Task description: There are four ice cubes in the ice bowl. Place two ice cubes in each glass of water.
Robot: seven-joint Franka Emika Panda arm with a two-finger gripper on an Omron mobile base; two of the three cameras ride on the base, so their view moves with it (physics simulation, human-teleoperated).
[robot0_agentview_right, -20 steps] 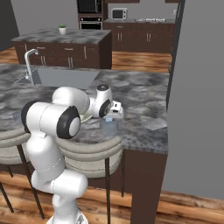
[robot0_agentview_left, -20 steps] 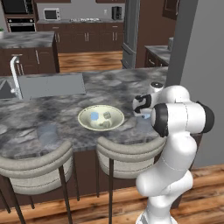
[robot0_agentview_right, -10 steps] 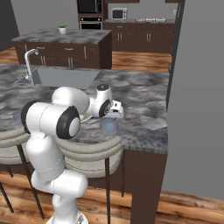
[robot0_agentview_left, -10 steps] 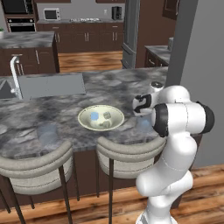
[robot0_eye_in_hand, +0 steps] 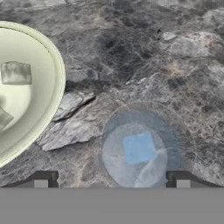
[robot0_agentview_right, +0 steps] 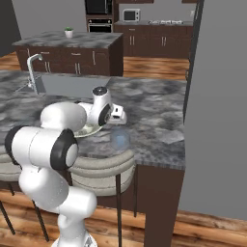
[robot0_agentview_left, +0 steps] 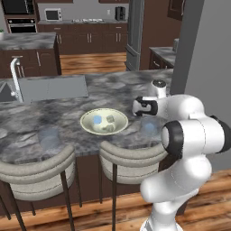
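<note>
The scene was evenly and softly lit, with no single light source apparent and no harsh glare. The marbled counter (robot0_agentview_left: 67, 122) looked mid-grey and matte, carrying only faint shadows. Beneath its overhang the stools (robot0_agentview_left: 36, 173) sat in deeper shade. Both base views were soft and low in detail, with distant cabinets (robot0_agentview_right: 159, 41) slightly smeared. The hand view was coarse and blurred, its marble veins blotchy, though no edge distortion showed.

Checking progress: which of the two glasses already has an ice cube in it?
The glass directly under the gripper, right of the ice bowl, holds a blue cube. The other glass, left of the bowl, shows none.
</note>
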